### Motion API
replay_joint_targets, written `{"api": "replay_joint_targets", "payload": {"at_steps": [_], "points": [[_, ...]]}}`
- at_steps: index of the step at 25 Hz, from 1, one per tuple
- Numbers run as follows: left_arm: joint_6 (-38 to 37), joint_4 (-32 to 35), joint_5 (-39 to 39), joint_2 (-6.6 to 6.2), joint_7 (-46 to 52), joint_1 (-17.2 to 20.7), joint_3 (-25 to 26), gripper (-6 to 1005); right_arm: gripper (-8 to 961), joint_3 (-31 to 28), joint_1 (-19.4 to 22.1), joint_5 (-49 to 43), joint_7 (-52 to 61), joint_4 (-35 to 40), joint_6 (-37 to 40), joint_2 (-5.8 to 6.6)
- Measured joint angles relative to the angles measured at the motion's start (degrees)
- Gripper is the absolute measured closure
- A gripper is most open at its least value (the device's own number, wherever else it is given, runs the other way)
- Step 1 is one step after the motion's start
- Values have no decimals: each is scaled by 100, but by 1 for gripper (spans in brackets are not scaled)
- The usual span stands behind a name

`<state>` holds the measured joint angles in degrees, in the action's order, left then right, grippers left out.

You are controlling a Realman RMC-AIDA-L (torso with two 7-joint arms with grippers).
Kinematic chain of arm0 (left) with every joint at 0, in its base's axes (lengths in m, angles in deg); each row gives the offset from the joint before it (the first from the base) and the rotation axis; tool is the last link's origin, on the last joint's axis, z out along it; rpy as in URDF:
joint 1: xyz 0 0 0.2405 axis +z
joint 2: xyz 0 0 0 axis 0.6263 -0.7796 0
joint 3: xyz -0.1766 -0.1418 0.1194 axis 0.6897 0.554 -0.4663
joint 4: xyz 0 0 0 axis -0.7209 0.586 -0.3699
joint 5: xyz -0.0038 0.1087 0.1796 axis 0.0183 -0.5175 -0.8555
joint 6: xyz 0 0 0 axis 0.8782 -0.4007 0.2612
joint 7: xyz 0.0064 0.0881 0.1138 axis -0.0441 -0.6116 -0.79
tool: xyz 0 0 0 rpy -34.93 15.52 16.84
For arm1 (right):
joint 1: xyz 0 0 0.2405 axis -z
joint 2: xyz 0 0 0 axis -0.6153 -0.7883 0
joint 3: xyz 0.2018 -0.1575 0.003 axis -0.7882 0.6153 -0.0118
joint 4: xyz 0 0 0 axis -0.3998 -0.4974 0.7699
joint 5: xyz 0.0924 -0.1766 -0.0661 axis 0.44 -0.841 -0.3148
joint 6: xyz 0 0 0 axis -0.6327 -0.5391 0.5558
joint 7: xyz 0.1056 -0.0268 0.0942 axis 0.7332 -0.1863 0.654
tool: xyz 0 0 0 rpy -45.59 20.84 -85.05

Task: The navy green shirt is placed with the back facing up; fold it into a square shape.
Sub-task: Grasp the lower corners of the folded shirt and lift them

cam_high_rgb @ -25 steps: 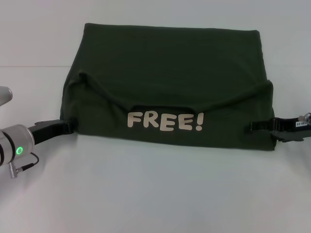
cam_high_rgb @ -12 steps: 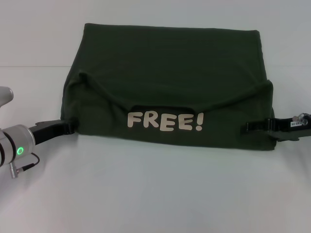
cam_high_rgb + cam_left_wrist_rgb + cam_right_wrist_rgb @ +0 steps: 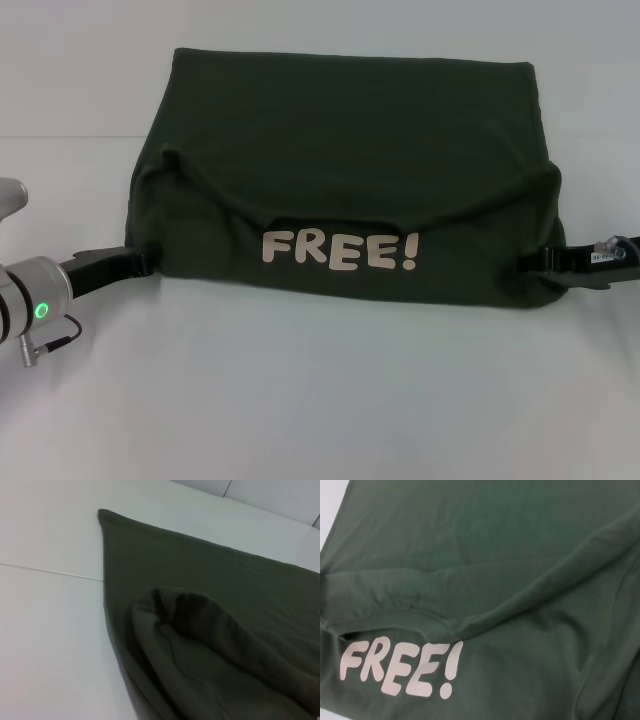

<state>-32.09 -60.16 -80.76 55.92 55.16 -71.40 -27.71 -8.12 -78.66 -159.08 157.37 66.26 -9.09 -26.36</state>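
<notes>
The shirt lies on the white table, already doubled over: its near part is turned back so the cream "FREE!" lettering shows along the near edge, upright as the head camera reads it, while the plain far part stretches back to a straight far edge. The bundle's long axis runs left to right.

The left gripper sits at the shirt's near left corner, low against the table, its black tips touching or tucked at the cloth edge. The right gripper is at the near right corner, tips meeting the fabric there. Whether either pair of fingers is clamped on the cloth or parted, I cannot tell; the wrist views show only fabric.

The step in hand looks like the end of a lengthwise fold, with both arms at the corners of the folded layer. The shape is wider than deep, so reaching a square probably calls for bringing one side across the lettering toward the other, keeping edges aligned and smoothing the sagging crease above the lettering.
</notes>
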Motion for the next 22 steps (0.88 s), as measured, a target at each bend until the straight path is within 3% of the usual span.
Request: {"api": "replay_joint_targets", "payload": {"at_steps": [7, 15, 22], "points": [[-8, 0, 0, -3, 8, -7, -5, 919, 481, -1, -3, 0, 5, 2, -1, 11], [-86, 0, 0, -23, 11, -7, -4, 918, 922, 129, 19, 1, 19, 9, -67, 20], [-317, 0, 0, -118, 104, -3, -4, 918, 927, 150, 62, 1, -22, 42, -37, 70]]}}
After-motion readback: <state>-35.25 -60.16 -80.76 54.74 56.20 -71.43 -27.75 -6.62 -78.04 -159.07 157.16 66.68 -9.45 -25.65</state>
